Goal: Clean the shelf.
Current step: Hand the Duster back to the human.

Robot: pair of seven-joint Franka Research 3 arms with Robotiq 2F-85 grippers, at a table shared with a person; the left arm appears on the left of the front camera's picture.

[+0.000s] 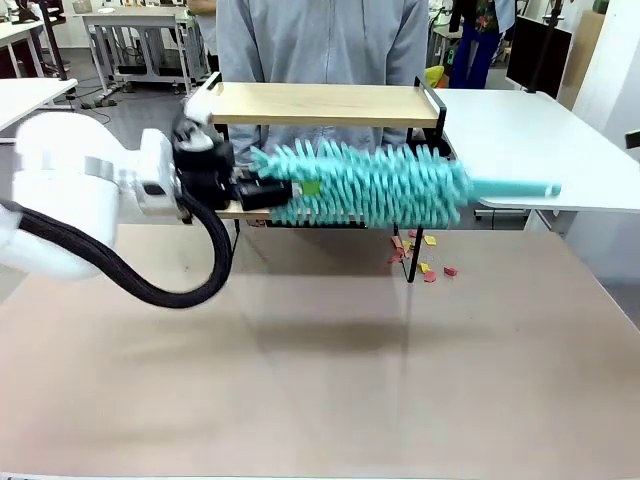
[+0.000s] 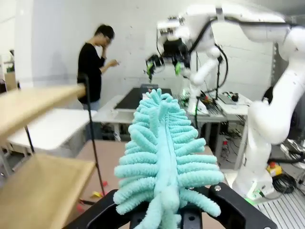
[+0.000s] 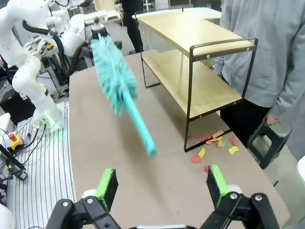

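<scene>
My left end effector is clamped on a teal duster, held level before the shelf at the worktop's far edge. My right end effector gapes wide, holding nothing.

No lettering, label, brand mark or number can be read anywhere in these views; whatever print may exist on the robot arms or background equipment is too small or blurred to make out.

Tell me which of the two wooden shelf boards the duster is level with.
The lower light wooden board of the black-framed shelf: the fluffy teal duster sits below the top board.
</scene>
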